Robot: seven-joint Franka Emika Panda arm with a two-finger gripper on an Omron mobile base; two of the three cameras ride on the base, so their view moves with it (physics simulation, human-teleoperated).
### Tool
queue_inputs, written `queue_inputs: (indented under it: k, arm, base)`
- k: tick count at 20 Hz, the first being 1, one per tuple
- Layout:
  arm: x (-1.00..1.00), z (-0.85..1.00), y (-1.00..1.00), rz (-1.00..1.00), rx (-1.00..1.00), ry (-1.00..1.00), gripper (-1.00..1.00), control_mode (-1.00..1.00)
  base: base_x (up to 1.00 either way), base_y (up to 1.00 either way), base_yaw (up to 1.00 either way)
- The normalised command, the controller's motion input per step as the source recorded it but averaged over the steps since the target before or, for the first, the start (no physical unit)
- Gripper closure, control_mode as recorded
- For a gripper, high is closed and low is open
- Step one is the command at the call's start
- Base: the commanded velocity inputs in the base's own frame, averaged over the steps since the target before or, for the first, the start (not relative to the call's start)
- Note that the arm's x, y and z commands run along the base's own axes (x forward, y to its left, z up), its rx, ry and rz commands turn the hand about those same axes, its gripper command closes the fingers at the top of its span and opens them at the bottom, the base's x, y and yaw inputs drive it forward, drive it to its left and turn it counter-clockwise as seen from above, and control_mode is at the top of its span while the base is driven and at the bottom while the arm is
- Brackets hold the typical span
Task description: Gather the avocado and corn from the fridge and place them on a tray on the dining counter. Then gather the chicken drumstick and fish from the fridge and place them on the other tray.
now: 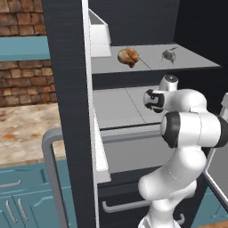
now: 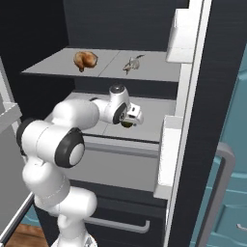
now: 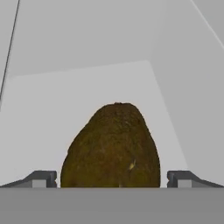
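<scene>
The charcoal fridge (image 1: 67,89) stands with its doors swung wide. My gripper (image 2: 128,120) reaches in over the lower pale grey shelf (image 2: 154,113). The dark brownish-green avocado (image 3: 112,148) rests on that shelf between my fingertips (image 3: 43,179), each with a thin gap to its skin, so the gripper (image 3: 112,180) is open around it. The avocado (image 2: 126,124) peeks out under the hand. On the shelf above lie the golden-brown chicken drumstick (image 1: 128,57) (image 2: 85,60) and the silvery fish (image 1: 168,54) (image 2: 131,64). The corn, trays and dining counter are out of view.
White door bins (image 1: 99,35) (image 2: 181,36) hang on the open fridge doors on both sides of the arm. A grey bar handle (image 1: 51,169) juts out at the left. A drawer handle (image 2: 116,224) sits below. A stone top with teal cabinets (image 1: 22,129) lies to the left.
</scene>
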Motion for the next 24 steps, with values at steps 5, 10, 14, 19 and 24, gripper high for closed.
queue_inputs:
  k: [5,10,14,19,24]
  arm:
    - [0.17,-0.19,-0.03,0.00,0.00,0.01,1.00,-1.00]
    - [0.10,-0.22,-0.02,0.00,0.00,0.01,1.00,-1.00]
    - [-0.60,-0.12,0.00,0.00,0.00,-0.08,1.00,-1.00]
    - [-0.95,0.23,-0.03,-0.03,0.03,-0.12,1.00,-1.00]
    - [-0.97,0.66,-0.02,-0.03,0.06,0.00,1.00,-1.00]
  base:
    - [0.00,0.00,0.00]
    - [0.00,0.00,0.00]
    - [0.00,0.00,0.00]
    - [0.00,0.00,0.00]
    - [0.00,0.00,0.00]
